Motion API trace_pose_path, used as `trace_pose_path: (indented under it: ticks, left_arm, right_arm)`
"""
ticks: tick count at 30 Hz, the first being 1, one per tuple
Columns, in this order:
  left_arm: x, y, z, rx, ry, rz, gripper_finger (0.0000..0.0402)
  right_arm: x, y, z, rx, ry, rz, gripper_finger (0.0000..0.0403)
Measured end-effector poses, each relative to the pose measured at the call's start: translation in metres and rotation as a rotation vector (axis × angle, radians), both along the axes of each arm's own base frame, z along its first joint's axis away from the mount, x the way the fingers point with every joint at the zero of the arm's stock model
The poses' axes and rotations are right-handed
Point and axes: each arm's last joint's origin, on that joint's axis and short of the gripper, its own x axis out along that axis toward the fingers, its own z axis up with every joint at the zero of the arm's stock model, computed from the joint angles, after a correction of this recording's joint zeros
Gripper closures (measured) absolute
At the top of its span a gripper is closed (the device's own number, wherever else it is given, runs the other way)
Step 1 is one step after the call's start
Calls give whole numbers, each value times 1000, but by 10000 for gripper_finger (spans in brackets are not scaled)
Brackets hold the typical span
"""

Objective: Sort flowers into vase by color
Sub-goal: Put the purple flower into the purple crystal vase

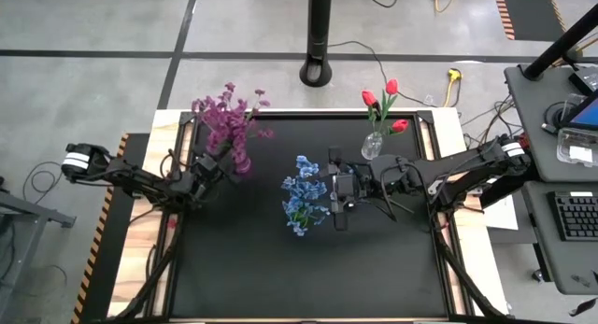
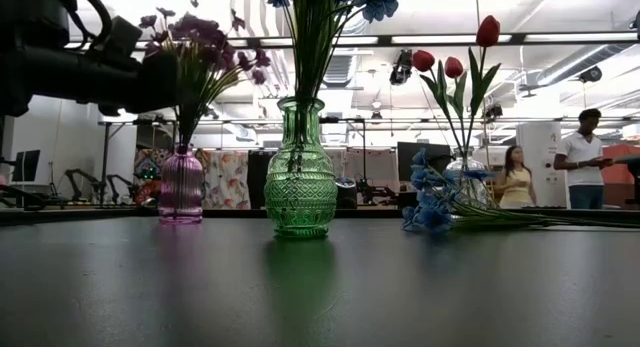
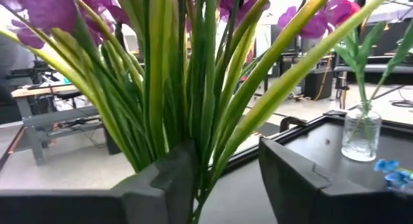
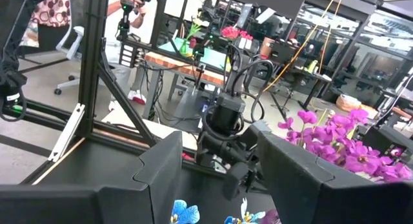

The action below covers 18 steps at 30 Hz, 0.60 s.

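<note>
Purple flowers (image 1: 229, 128) stand with their stems in a small purple vase (image 2: 181, 187) at the table's far left. My left gripper (image 3: 226, 153) is open at that bunch, level, with the green stems (image 3: 193, 88) rising between its fingers. Blue flowers (image 1: 304, 193) stand in a green vase (image 2: 300, 177) at mid-table, and another blue sprig (image 2: 430, 202) lies flat on the table. Red flowers (image 1: 383, 95) stand in a clear vase (image 1: 372, 147). My right gripper (image 4: 219, 159) hangs open and empty, high beside the blue flowers. My left gripper has the purple flowers' stems (image 3: 201, 166) between its two fingers, coming in level from the table's left. The stems stand close against one finger (image 3: 171, 179) and clear of the other. I cannot tell whether that finger touches them. The bunch stands upright in its vase.
A raised rim (image 1: 308, 114) frames the black table top. Bare black surface (image 1: 308, 268) fills the near half. A dark post's base (image 1: 318, 74) stands on the floor behind the table. People (image 2: 585, 157) stand in the room beyond.
</note>
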Motion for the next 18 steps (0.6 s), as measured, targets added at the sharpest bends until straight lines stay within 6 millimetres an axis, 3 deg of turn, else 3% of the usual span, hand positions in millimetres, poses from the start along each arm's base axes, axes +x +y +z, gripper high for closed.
trace_pose_path:
  ticks: [7, 18]
  left_arm:
    - [0, -4, 1, 19, 16, -24, 217]
    - [-4, -10, 4, -17, -32, -8, 215]
  right_arm:
    - [0, 0, -1, 0, 10, -8, 209]
    - [0, -2, -4, -10, 43, -78, 209]
